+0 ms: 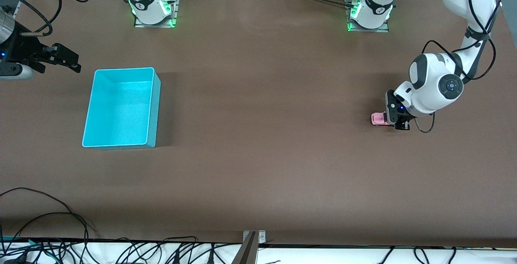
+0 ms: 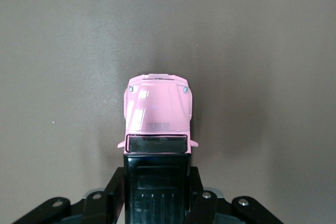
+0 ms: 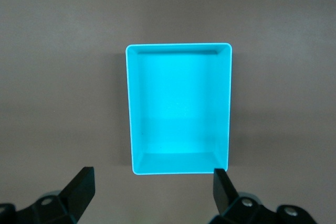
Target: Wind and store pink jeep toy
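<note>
The pink jeep toy (image 1: 379,119) stands on the brown table at the left arm's end. In the left wrist view its pink hood (image 2: 157,109) points away from the wrist and its black roof lies between the fingers. My left gripper (image 1: 398,117) is down at the table, shut on the jeep's rear sides, as the left wrist view (image 2: 157,177) shows. The turquoise bin (image 1: 156,110) stands empty toward the right arm's end. My right gripper (image 1: 69,60) hangs open and empty over the table beside the bin. In the right wrist view it (image 3: 153,184) is just short of the bin's rim (image 3: 178,45).
Both arm bases (image 1: 151,5) (image 1: 369,9) stand along the table edge farthest from the front camera. Cables lie along the nearest edge (image 1: 60,215). Bare brown table stretches between the bin and the jeep.
</note>
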